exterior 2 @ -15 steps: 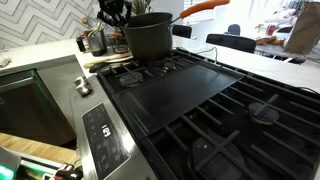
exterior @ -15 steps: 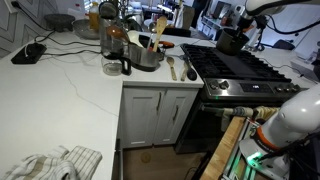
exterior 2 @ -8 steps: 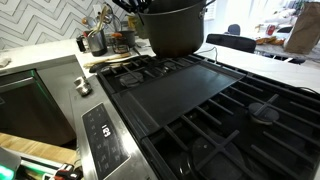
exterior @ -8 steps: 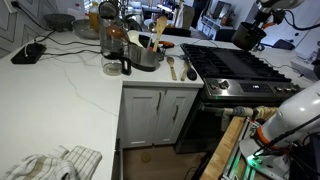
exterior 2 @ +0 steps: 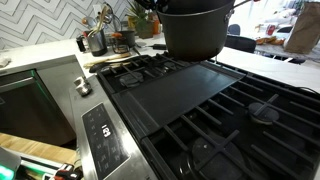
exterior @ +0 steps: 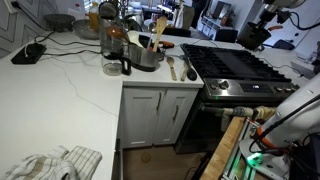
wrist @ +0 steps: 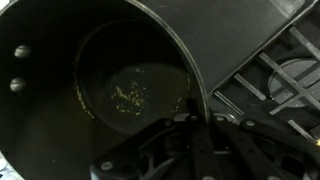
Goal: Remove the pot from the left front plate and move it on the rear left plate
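Note:
The black pot [exterior 2: 195,30] hangs in the air above the far row of grates of the black cooktop. It also shows at the far right of an exterior view [exterior: 255,36]. In the wrist view its dark inside [wrist: 110,90] holds a few yellowish specks. My gripper [wrist: 190,125] is shut on the pot's rim, one finger inside and one outside. The left front plate [exterior 2: 135,70] is bare. The rear left plate lies under and behind the pot, mostly hidden.
A flat black griddle [exterior 2: 185,92] covers the middle of the cooktop, with more grates [exterior 2: 255,110] on the near side. A steel pot with wooden utensils [exterior: 148,50] and jars stand on the white counter [exterior: 60,90] beside the stove.
The pot has risen a little and moved across the cooktop to the right, held in my gripper. It now fills more of the view.

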Robot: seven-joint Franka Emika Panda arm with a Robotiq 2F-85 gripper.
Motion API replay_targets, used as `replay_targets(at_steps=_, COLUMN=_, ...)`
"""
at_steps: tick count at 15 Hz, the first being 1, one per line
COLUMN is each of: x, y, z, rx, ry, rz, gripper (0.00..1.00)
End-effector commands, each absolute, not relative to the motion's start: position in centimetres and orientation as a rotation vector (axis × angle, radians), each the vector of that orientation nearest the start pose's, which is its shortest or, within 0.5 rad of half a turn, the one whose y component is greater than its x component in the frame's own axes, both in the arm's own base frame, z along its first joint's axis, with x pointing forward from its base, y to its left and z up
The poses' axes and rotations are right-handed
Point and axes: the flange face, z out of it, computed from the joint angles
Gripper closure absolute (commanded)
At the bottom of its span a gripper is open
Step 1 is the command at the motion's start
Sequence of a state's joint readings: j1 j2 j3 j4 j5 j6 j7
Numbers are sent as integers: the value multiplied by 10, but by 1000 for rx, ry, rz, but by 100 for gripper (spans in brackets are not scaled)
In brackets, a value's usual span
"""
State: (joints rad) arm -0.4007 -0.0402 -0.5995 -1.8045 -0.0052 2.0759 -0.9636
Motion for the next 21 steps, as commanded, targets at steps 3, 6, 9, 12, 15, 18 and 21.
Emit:
replay_targets(at_steps=3, x=311, y=-493, z=581, rx=-3368, ry=64, rz=-310, gripper=95)
replay_targets(at_steps=6, x=317, y=-505, z=575, rx=-3362, ry=80, rz=-256, gripper=99)
replay_targets(at_steps=9, x=323, y=-528, z=565, rx=-3330, ry=153, rz=-215, gripper=99)
replay_targets(at_steps=12, x=324, y=-558, z=559, rx=-3292, ry=246, rz=-203, gripper=99)
replay_targets(at_steps=15, x=322, y=-588, z=559, rx=-3275, ry=321, rz=-183, gripper=99)
replay_targets(at_steps=18, x=318, y=-617, z=555, rx=-3272, ry=387, rz=-164, gripper=99)
replay_targets(at_steps=21, x=318, y=-646, z=545, rx=-3286, ry=429, rz=-164, gripper=99)
